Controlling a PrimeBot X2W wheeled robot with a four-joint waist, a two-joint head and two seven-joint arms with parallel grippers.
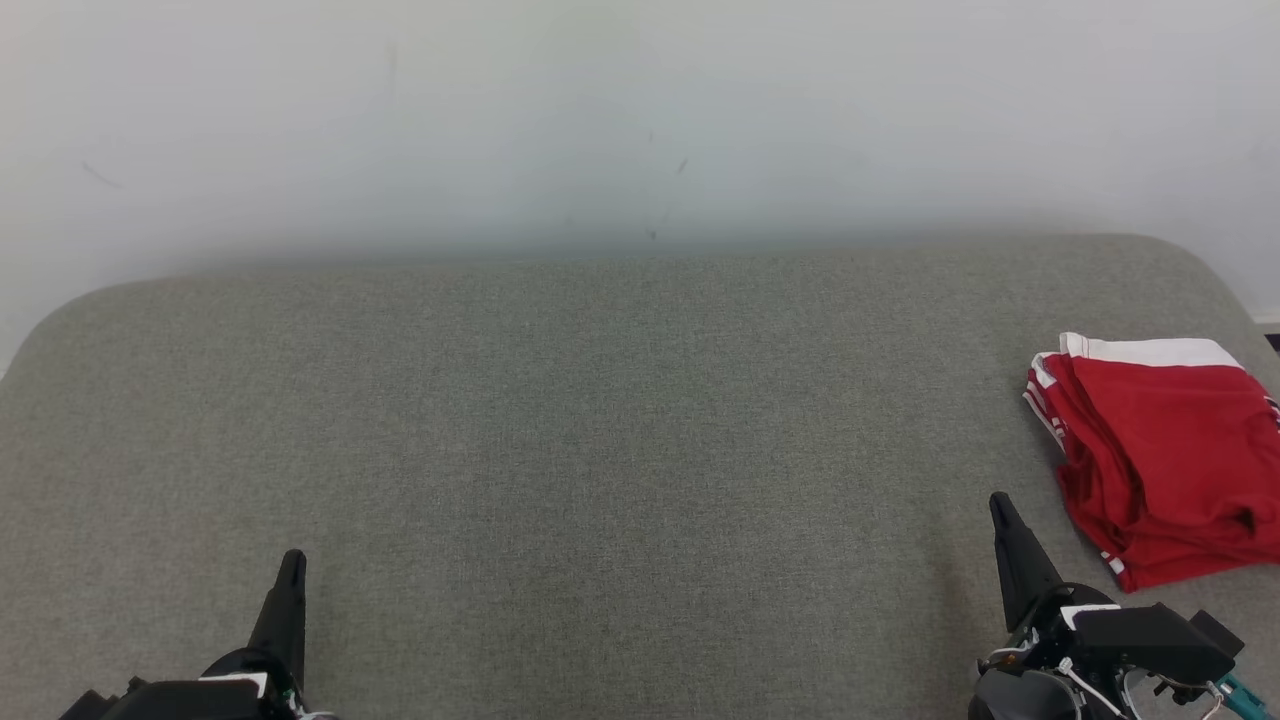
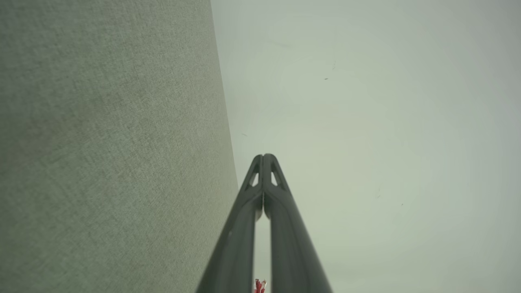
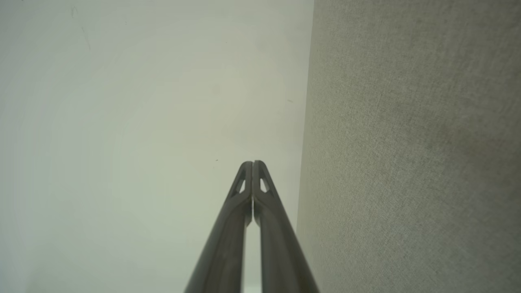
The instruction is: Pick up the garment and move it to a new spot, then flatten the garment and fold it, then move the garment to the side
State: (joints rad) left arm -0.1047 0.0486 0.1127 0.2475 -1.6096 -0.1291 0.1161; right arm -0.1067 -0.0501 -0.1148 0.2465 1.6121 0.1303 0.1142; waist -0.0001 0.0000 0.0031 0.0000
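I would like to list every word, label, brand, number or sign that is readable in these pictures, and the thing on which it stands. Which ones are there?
None: no view shows readable text.
The red garment shows only white stripes and a white band, no letters or logo.
The grey fabric surface and the white wall bear only faint dark marks, not writing.

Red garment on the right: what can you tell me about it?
The red garment is soft-looking cloth with white bands and stripes at its edges, folded into a loose layered stack. It lies flat at the right end of the grey-green table top, touching only that; the shut right gripper stands apart.
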